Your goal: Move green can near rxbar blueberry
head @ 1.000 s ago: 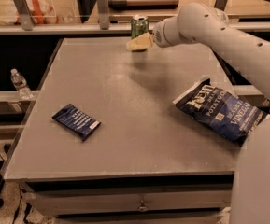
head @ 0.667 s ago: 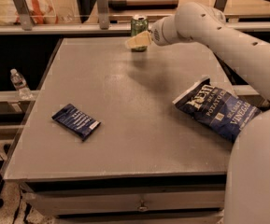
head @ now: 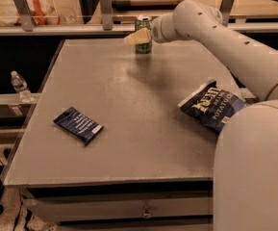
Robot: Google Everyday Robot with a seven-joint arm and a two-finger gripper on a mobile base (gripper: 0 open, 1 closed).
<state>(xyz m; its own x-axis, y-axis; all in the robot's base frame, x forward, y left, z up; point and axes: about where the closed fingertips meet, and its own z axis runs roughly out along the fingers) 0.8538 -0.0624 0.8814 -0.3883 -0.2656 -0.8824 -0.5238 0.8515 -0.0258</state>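
Observation:
The green can point(head: 144, 46) stands upright at the far edge of the grey table point(head: 138, 95), near the middle. My gripper point(head: 137, 36) is right at the can, its pale tip overlapping the can's left front side. The arm point(head: 220, 35) reaches in from the right. The rxbar blueberry point(head: 78, 125), a flat dark blue wrapper with white text, lies on the near left part of the table, far from the can.
A large dark blue-and-white potato chip bag point(head: 210, 110) lies at the table's right edge. A clear water bottle point(head: 19, 86) stands on a lower ledge to the left. A railed shelf point(head: 56, 29) runs behind the table. My body point(head: 254, 172) fills the lower right.
The gripper has shifted slightly left at the can. The can, bar and bag stay where they were.

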